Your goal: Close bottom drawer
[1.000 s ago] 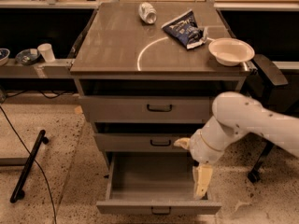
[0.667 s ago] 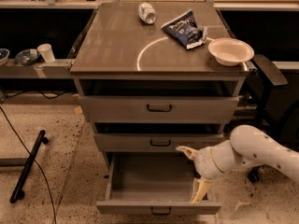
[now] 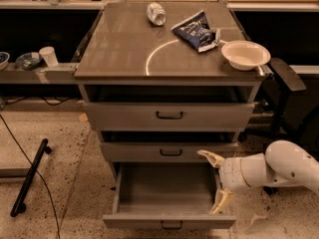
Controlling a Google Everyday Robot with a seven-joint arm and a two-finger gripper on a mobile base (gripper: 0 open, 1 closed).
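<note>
In the camera view you see the gripper [image 3: 217,181] at the right side of the cabinet, just off the right wall of the bottom drawer [image 3: 168,221]. Its jaws are spread wide and hold nothing. The upper finger [image 3: 211,158] points left, in front of the right end of the middle drawer [image 3: 169,152]. The lower finger [image 3: 222,201] hangs down over the bottom drawer's right wall near its front corner; you cannot tell whether it touches the wall. The white arm [image 3: 271,169] reaches in from the right, low over the floor.

The bottom drawer is pulled far out toward you, its front panel at the near edge of the view with the dark handle at its lower middle. The middle drawer and the top drawer [image 3: 169,115] sit nearly flush, each with a dark gap above it.

On the worktop [image 3: 114,59], a can [image 3: 156,13] lies at the far edge, a dark snack bag [image 3: 197,30] is right of it, and a white bowl [image 3: 245,55] sits at the right edge.

Speckled floor lies open to the left of the drawer; further left are a black pole [image 3: 31,177] and a thin cable [image 3: 20,151]. A black armrest [image 3: 286,74] stands to the right of the cabinet, above the arm.
</note>
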